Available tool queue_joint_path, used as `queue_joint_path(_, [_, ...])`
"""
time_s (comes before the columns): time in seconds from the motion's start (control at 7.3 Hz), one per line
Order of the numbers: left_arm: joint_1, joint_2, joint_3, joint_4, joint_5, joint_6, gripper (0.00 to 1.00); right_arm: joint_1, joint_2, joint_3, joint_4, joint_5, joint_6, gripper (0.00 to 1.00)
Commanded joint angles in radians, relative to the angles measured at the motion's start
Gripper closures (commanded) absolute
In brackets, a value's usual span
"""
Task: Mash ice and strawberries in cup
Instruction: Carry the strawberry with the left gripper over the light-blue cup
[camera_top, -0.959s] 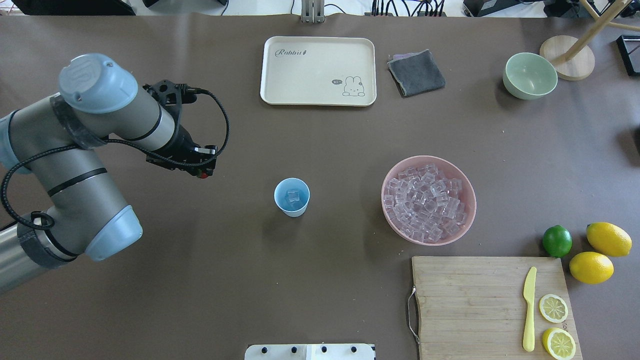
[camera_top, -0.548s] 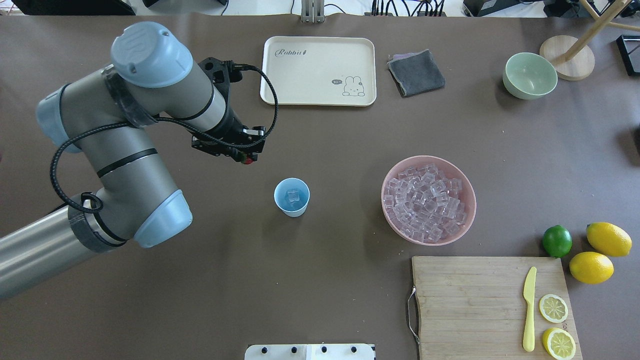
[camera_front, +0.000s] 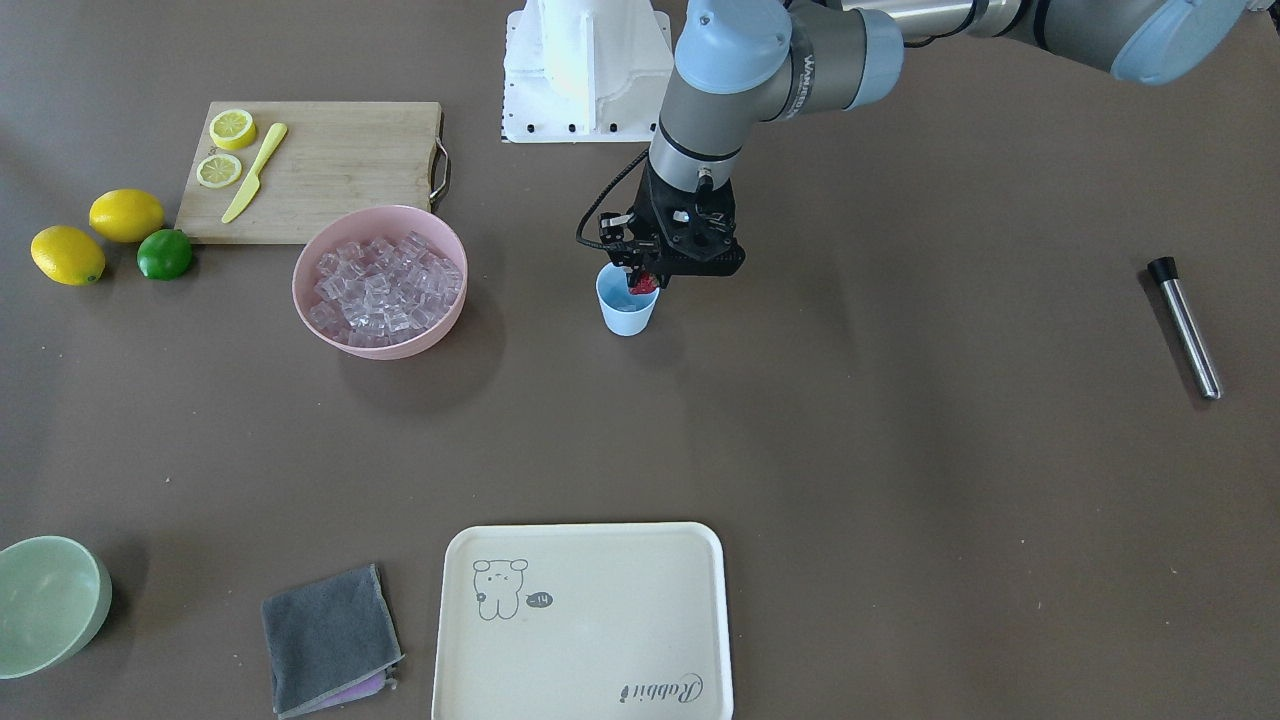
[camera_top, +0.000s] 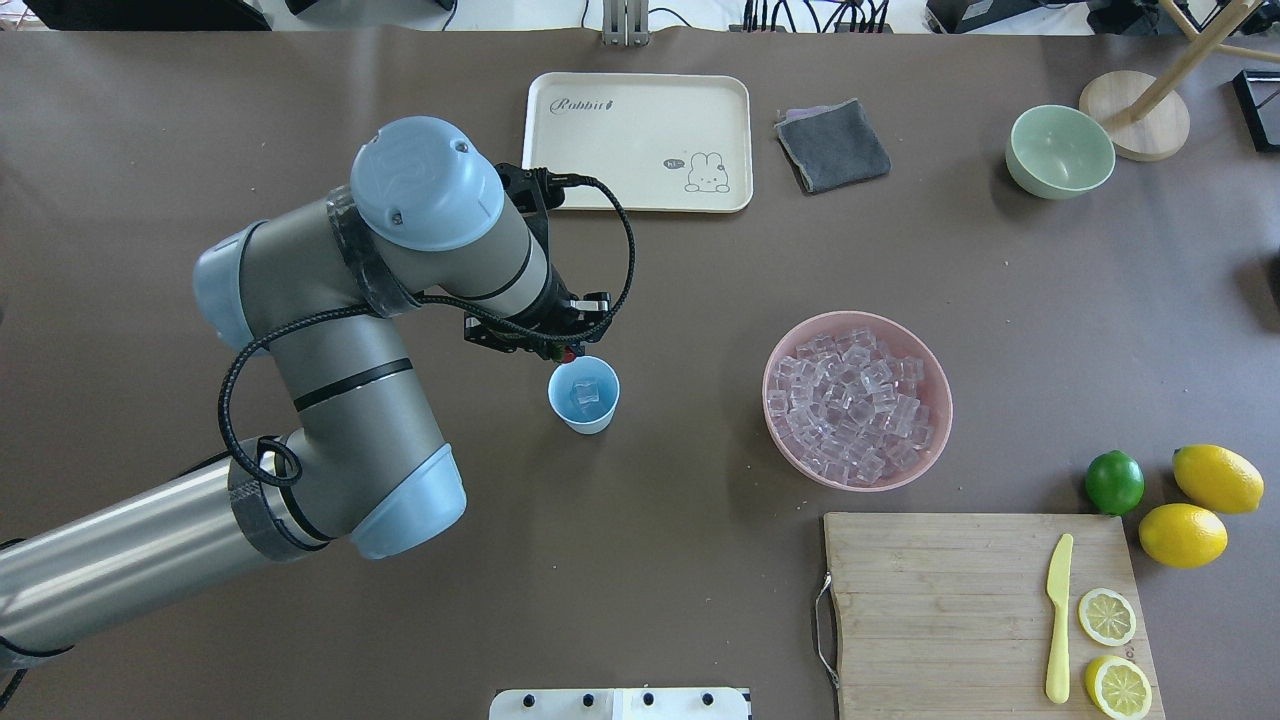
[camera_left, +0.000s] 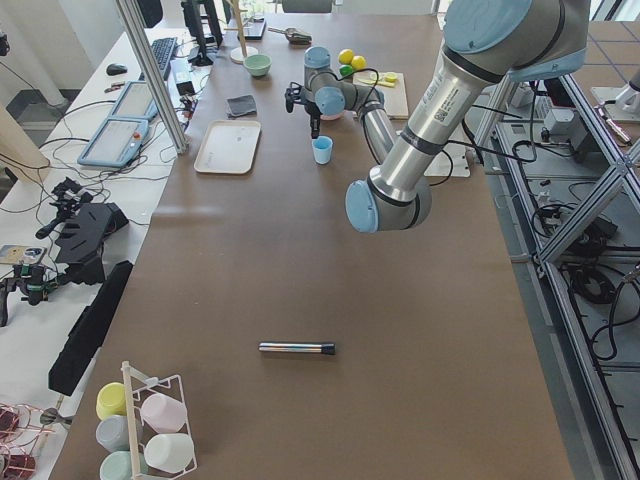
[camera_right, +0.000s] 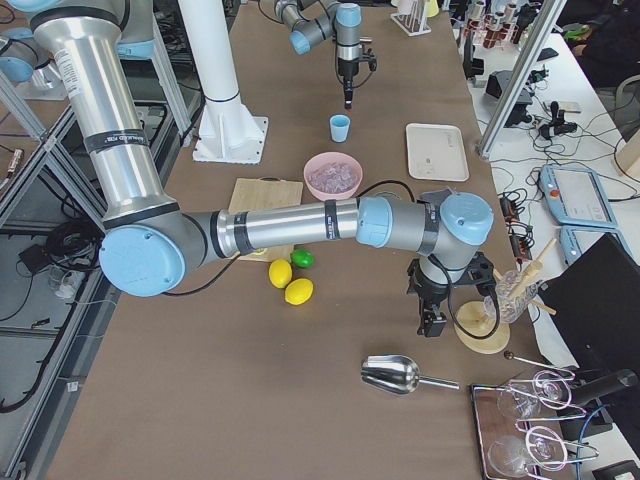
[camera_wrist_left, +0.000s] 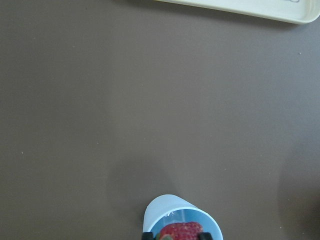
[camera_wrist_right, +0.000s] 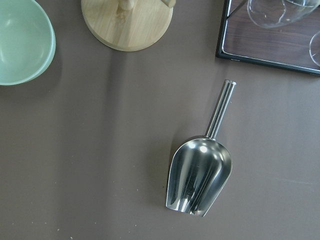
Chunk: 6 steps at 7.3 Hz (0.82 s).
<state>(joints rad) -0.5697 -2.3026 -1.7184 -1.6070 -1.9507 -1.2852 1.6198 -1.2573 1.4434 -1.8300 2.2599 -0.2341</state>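
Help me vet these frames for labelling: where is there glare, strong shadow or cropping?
Right wrist view: bright glare streaks on the shiny steel scoop. Left wrist view: sharp, but the small red strawberry and light-blue plastic cup are cut by the bottom edge. Front-facing view: even light, only a soft shadow beside the pink plastic bowl.
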Motion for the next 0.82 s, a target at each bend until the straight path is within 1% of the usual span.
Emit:
queue_joint_path(0.0, [0.028, 0.006, 0.008, -0.020, 0.024, -0.011, 0.65, -0.001, 0.007, -0.003, 0.000, -0.002, -0.001, 0.00])
queue_joint_path(0.27, [0.043, 0.015, 0.023, -0.066, 0.026, -0.013, 0.65, -0.001, 0.006, -0.003, 0.000, -0.002, -0.001, 0.00])
queue_joint_path(0.41, [0.044, 0.022, 0.023, -0.067, 0.026, -0.013, 0.58, -0.001, 0.006, -0.003, 0.000, -0.002, -0.001, 0.00])
queue_joint_path(0.55, [0.053, 0.022, 0.023, -0.067, 0.050, -0.032, 0.03, -0.001, 0.006, -0.003, 0.000, -0.002, -0.001, 0.00])
queue_joint_path(0.69, [0.053, 0.022, 0.019, -0.065, 0.052, -0.034, 0.02, -0.001, 0.003, -0.003, -0.002, -0.002, -0.001, 0.00])
